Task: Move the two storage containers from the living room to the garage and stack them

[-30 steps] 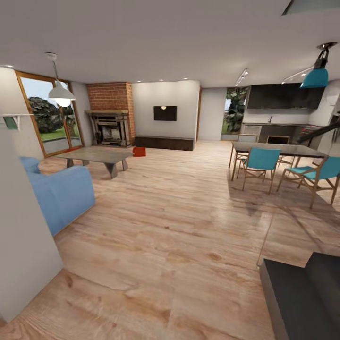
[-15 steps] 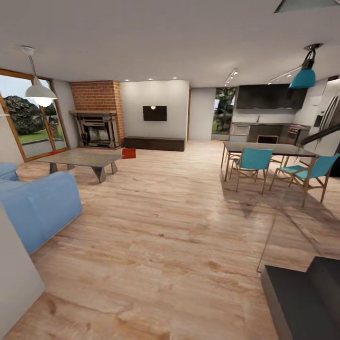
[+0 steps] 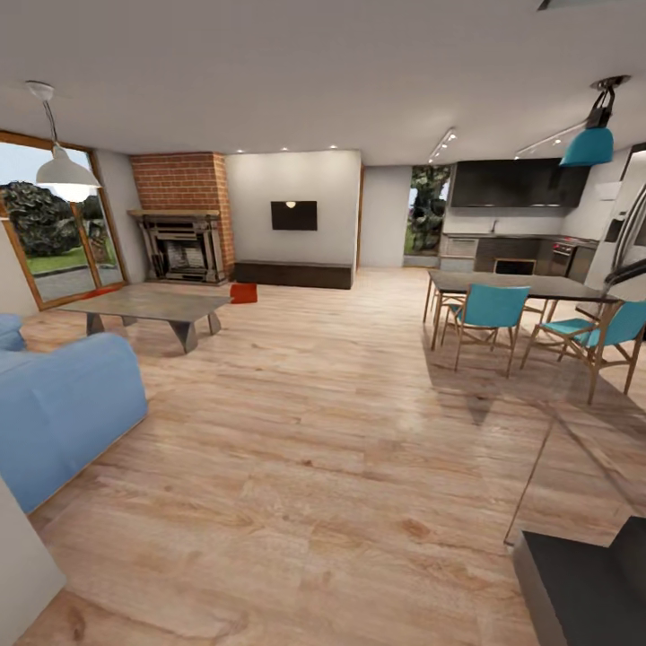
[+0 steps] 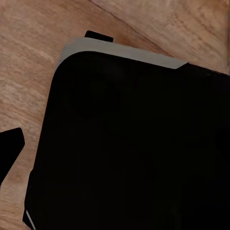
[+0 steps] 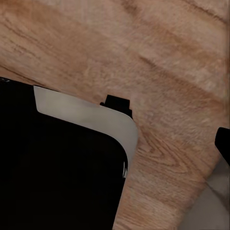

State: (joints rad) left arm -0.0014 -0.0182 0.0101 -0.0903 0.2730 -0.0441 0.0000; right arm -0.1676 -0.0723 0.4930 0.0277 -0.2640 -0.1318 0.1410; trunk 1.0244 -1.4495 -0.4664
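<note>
One red-orange storage container [image 3: 243, 292] sits on the light wood plank floor [image 3: 314, 431] of the living room, far ahead past the end of the coffee table [image 3: 148, 305]. The second container is partly hidden behind the coffee table, by the glass door at the left. In the left wrist view my left gripper [image 4: 115, 148] hangs over my black base, with one dark fingertip [image 4: 9, 148] far out at the frame's edge, so it is open and holds nothing. My right gripper [image 5: 115, 143] is likewise open, one fingertip [image 5: 224, 143] at the edge above the wood floor.
A blue sofa [image 3: 63, 404] stands at the near left beside a white wall corner [image 3: 18, 574]. At the right are a dining table [image 3: 529, 287] and teal chairs [image 3: 489, 309]. A dark step [image 3: 583, 583] is at the bottom right. Wide open floor runs ahead.
The whole head view has shifted: the white wall at the left has slid almost out of frame and the sofa sits lower and further left. The things themselves have not moved.
</note>
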